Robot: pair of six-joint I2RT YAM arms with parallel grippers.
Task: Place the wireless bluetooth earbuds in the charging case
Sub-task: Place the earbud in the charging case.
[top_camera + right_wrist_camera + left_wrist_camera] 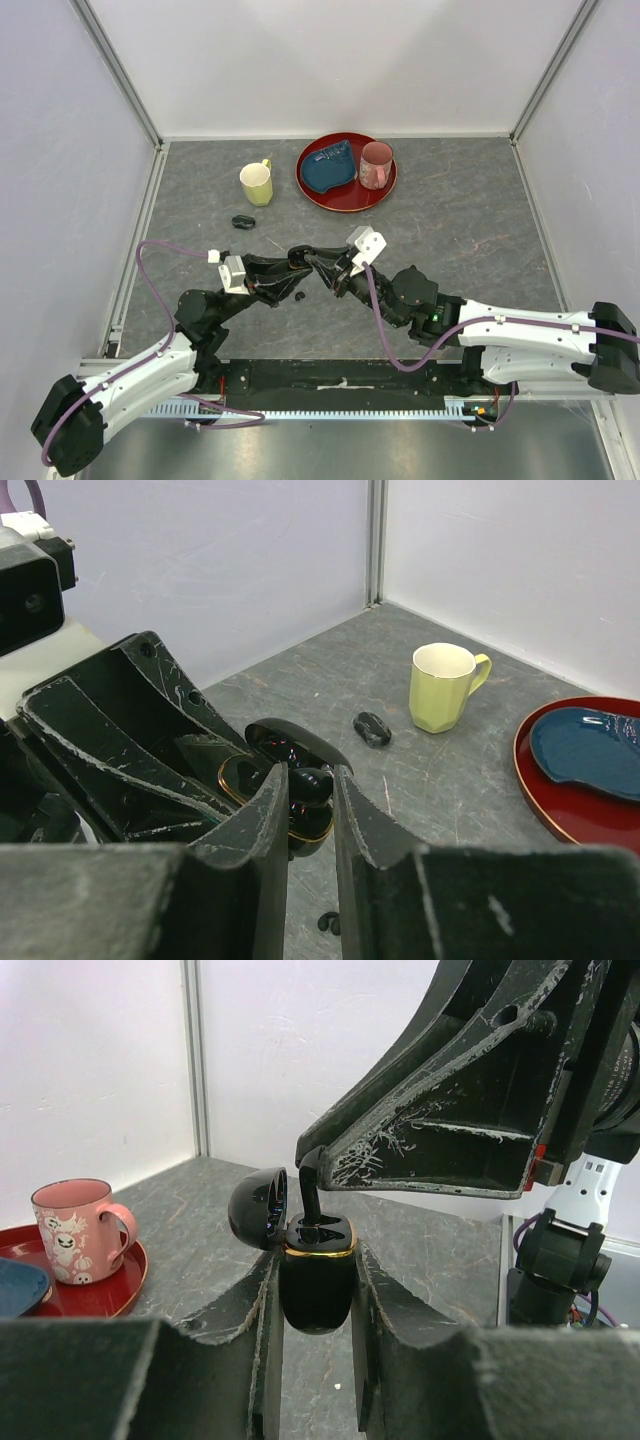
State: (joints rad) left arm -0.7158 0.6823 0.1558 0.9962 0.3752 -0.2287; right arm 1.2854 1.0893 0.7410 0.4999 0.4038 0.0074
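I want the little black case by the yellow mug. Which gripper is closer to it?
Left. The left gripper sits just right of the little black case, toward the arms' bases. The right gripper is beyond it, farther right.

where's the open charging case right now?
Top view: mid-table, nearer the arms than the yellow mug. The open charging case is clamped in the left gripper, lid open, with the right gripper holding an earbud at its socket.
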